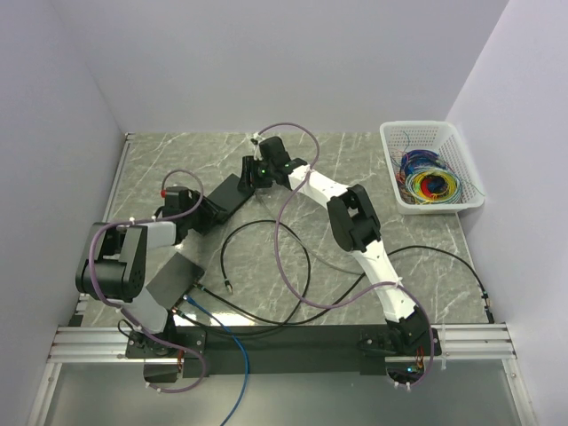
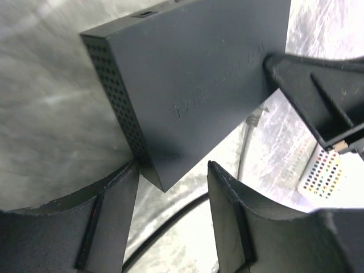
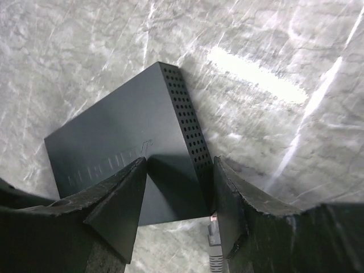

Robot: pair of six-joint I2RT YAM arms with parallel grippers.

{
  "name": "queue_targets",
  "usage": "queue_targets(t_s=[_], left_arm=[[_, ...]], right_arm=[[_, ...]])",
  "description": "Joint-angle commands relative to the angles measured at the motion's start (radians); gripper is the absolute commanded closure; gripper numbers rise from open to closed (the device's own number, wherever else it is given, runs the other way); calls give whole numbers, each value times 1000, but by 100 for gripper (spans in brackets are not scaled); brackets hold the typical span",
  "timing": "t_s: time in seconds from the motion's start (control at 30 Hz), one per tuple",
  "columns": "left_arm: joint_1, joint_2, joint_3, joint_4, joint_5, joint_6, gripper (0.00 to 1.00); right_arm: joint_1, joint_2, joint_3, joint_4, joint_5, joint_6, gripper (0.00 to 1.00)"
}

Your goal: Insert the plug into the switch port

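**Top view.** Grey marbled table [image 1: 426,257] enclosed by plain white walls [image 1: 266,62]. A white basket [image 1: 390,164] of coloured wires stands well to the right of both pincers. A black cable [image 1: 223,257] and a blue cable [image 1: 232,355] lie nearer the arm bases. The black box [image 1: 226,197] lies flat between the left pincer [image 1: 197,211] and the right pincer [image 1: 251,177], one at each end. The plug cannot be made out here.

**Left wrist view.** The table [image 2: 51,102] is blurred. The box [image 2: 187,85] is cut off at the top edge. The left pincer [image 2: 172,166] is half spread around the box's corner: one finger meets the perforated side, the other stands just clear of it. A finger [image 2: 307,96] of the right pincer touches the far end of the box.

**Right wrist view.** The table [image 3: 273,85] shows bright glare. The right pincer [image 3: 180,165] is half spread, straddling the near end of the box [image 3: 125,148]. Whether it pinches the box cannot be told. The clear plug [image 3: 214,230] sits just inside one finger, at the box's near end. Whether it is seated in a port is hidden.
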Motion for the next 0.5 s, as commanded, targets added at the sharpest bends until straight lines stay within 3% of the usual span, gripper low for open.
queue_targets(t_s=[0.0, 0.13, 0.47], left_arm=[[-50, 0, -12, 25, 58, -37, 42], [-52, -16, 6, -9, 44, -29, 42], [-52, -50, 39, -18, 41, -25, 41]], right_arm=[[55, -11, 24, 1, -121, 15, 43], [52, -142, -52, 18, -51, -34, 43], [46, -452, -451, 95, 193, -118, 43]])
